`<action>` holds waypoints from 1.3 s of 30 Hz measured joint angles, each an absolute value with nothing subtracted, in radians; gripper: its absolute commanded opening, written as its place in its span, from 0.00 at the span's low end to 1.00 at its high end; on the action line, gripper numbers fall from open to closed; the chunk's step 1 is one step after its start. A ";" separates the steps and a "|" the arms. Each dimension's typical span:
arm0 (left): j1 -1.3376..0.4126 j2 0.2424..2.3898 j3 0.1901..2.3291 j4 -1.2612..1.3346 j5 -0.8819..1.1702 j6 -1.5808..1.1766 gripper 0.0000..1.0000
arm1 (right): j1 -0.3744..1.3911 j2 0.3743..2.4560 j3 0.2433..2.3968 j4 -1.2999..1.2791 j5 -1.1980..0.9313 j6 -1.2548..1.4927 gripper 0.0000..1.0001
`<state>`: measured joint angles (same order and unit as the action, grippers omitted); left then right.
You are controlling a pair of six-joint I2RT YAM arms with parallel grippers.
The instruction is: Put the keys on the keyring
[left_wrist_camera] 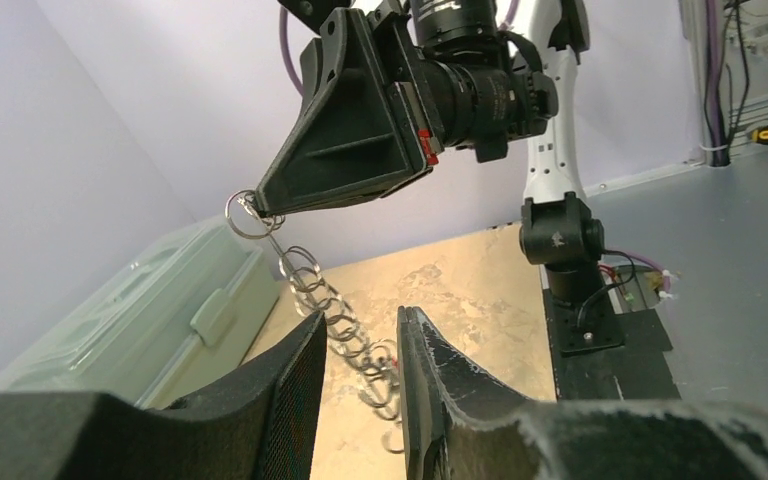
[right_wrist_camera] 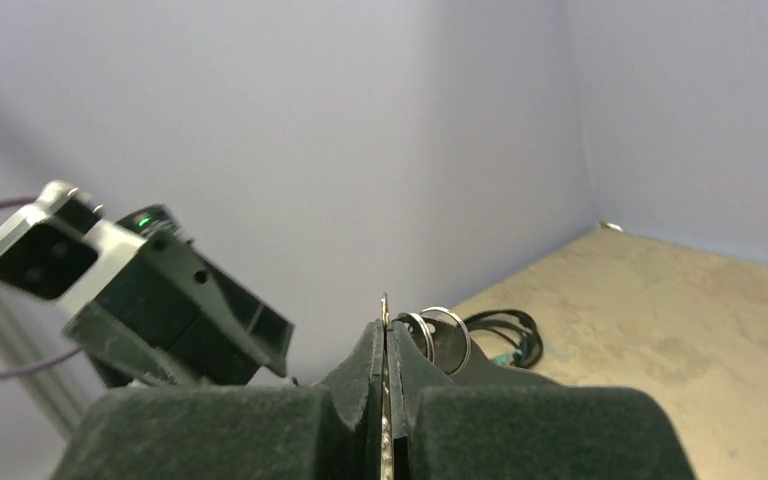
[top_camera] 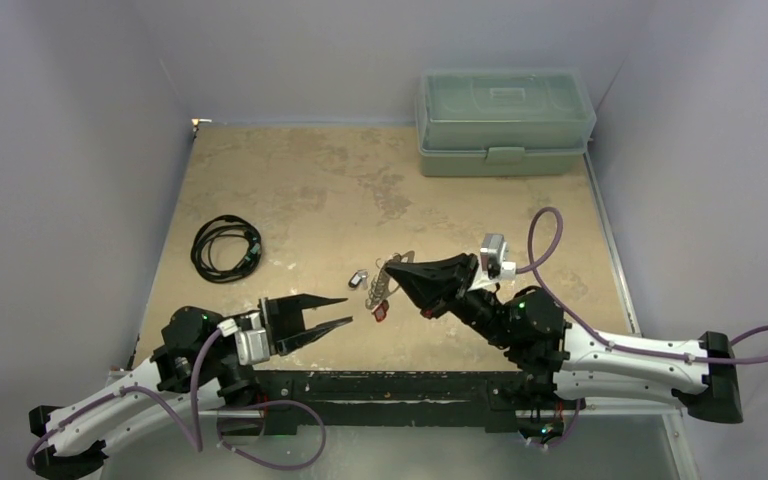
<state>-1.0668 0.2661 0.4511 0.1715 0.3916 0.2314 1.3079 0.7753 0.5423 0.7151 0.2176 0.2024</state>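
In the right tool, the keyring, long axis steeply aslant, downward.

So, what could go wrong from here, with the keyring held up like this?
1. The right gripper pinches the keyring only at its top edge, so it could slip out or swing.
2. The left gripper stands open close to the hanging keyring; a bump might knock it loose.
3. The silver tag lies flat on the table and is tiny, so a grasp may miss.
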 measured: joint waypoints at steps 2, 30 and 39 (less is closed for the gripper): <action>-1.066 0.266 0.451 0.171 0.368 0.231 0.30 | 1.308 0.776 0.558 0.675 0.306 0.259 0.00; -1.056 0.289 0.490 0.048 0.208 0.307 0.21 | 1.414 0.962 0.727 0.411 0.791 0.065 0.00; -1.056 0.325 0.522 0.002 0.291 0.332 0.27 | 1.414 0.749 0.726 0.254 0.399 -0.101 0.00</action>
<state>-1.0557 0.3252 0.5224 0.0021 0.2913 0.3325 1.4139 0.7490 0.7261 0.2539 0.3992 -0.1009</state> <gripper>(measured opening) 0.273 0.007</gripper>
